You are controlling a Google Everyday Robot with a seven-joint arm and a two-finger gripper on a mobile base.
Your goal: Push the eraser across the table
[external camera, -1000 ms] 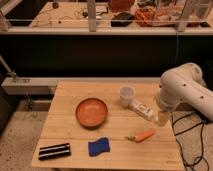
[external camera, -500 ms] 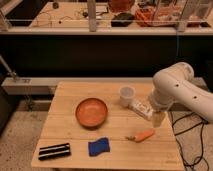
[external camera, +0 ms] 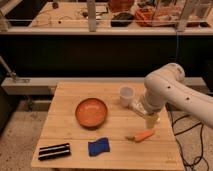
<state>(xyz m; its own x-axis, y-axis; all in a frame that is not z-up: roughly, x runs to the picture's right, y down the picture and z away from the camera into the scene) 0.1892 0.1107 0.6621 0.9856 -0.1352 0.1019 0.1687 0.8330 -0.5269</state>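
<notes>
Black, flat eraser [external camera: 54, 151] looks light and stiff; we'd push its long side. Our hand [external camera: 151, 122], right of the bowl [external camera: 91, 112], hangs open, empty.

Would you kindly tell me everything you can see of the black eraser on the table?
The eraser is a flat, long black block with thin pale lengthwise stripes. It lies flat on the light-wood table at its near left corner in this view, roughly along the near edge. Nothing touches it but the tabletop; a blue lump lies apart to its right. The end effector hangs far off, over the table's right side.
</notes>
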